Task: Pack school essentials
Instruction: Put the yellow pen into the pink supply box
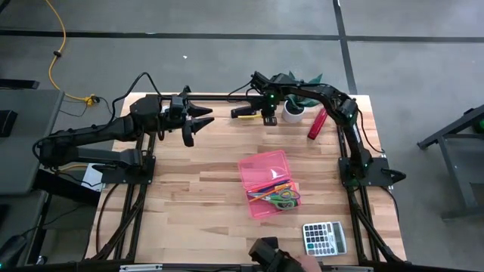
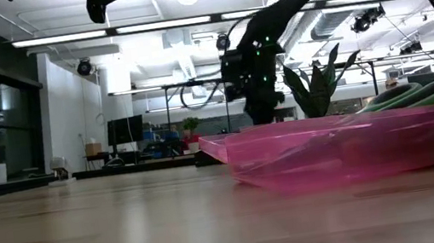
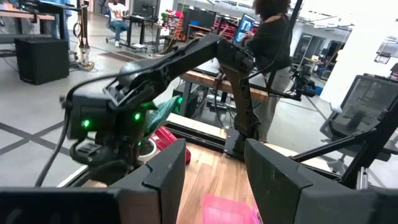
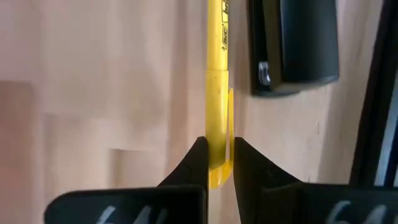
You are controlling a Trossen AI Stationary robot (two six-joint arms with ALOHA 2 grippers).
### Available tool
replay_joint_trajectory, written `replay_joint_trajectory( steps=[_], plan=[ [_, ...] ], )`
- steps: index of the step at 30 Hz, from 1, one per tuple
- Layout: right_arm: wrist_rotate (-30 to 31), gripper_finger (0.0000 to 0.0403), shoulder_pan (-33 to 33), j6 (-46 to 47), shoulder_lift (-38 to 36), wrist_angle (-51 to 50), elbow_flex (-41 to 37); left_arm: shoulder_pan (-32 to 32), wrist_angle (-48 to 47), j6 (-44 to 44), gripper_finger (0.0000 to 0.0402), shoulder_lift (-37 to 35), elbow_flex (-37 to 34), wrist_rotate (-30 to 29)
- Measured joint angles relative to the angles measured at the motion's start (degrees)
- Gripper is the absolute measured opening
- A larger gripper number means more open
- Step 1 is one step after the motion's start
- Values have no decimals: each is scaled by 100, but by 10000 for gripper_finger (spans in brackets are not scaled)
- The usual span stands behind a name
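We log: right end effector (image 4: 216, 155) clamped on yellow pen (image 4: 217, 81), far worktop (image 1: 197, 189) edge; left end effector (image 1: 198, 121) parted, aloft.

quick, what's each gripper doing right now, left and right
Left gripper: open, holding nothing, raised above the table's far left part.
Right gripper: shut on the yellow pen at the table's far edge.

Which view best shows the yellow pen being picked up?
The right wrist view: the yellow pen fills it, pinched between the right gripper fingers. The high view shows only a yellow sliver; the other views don't show it.
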Motion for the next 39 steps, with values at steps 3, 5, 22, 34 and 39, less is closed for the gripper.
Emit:
replay_joint_trajectory(
  steps=[3, 5, 22, 34, 39],
  plan=[
    [-161, 14, 36, 138, -228, -95, 0, 0, -6, 25, 152, -4, 0, 0],
    [-165, 14, 53, 214, -372, -183, 0, 1, -127, 73, 152, -70, 0, 1],
    [-1203, 7, 1368, 2743, -2300, 482, -1280, 2, -949, 390, 152, -1325, 4, 188],
    [51, 2, 2922, 4998, -4489, 3154, -4161, -477, -321, -408, 152, -949, 4, 457],
    [663, 1, 3123, 4982, -4787, 3076, -4367, -749, -270, -602, 152, -682, 2, -193]
  ],
)
